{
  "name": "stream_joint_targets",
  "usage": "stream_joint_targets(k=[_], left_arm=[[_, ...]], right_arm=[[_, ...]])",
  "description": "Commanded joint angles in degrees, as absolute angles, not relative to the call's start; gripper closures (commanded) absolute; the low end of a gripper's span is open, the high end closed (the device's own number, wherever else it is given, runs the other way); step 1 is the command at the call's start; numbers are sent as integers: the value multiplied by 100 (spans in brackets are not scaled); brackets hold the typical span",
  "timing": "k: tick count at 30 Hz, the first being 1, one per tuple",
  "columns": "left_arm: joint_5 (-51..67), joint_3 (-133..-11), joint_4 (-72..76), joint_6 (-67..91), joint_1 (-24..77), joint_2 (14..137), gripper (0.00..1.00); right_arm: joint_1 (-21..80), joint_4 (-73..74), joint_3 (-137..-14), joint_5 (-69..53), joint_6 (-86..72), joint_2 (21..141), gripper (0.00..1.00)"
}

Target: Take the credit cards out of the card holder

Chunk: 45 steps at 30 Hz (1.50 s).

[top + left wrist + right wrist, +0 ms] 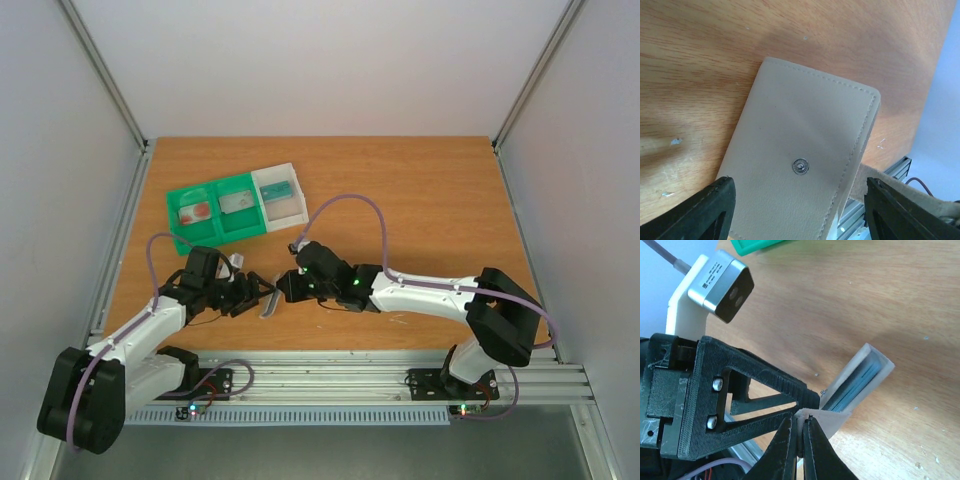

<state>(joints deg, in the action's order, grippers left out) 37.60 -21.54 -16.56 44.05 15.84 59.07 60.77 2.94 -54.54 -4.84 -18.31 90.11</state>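
Observation:
The card holder [805, 130] is a pale wallet with a metal snap. It stands tilted on its edge on the table between both grippers [268, 303]. My left gripper [797, 210] is open, with its fingers on either side of the holder. My right gripper [800, 432] is shut on the holder's white closing tab [827, 420], pulling it away from the body [860, 375]. Blue-edged layers show inside the holder; I cannot tell whether they are cards. A red/pink card [197, 211], a grey card [237, 203] and a teal card [279, 189] lie in the tray.
The green-and-white three-compartment tray [215, 228] stands at the back left, beyond both grippers; its corner shows in the right wrist view [755, 245]. The table's near edge and metal rail [330, 375] are close in front of the holder.

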Motion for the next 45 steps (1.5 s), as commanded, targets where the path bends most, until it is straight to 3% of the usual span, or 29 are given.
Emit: stream_joint_targets(k=[1,24,32,39,45], left_arm=[[3798,-2173,-1572,4235,1585,5912,28],[3640,-2162,-1499,4183,1590,6114,39],[3630,-2158,-1462,4192,1583,6176,67],[3664,-2121,-1447,4201,1590,6141,94],[3834,-1949,-969,4421,1598,6160,100]], right_arm=[[5974,53,-5418,-550,-1811,8766,99],[5664,24,-4863,-686,-1935,8492,99],[5634,-288,-4901,-1058,-2035,8458,98],[5447,564,-4868,-638,-2198,8565,97],[5309,1563,-4825,-140,-2172,8322,86]])
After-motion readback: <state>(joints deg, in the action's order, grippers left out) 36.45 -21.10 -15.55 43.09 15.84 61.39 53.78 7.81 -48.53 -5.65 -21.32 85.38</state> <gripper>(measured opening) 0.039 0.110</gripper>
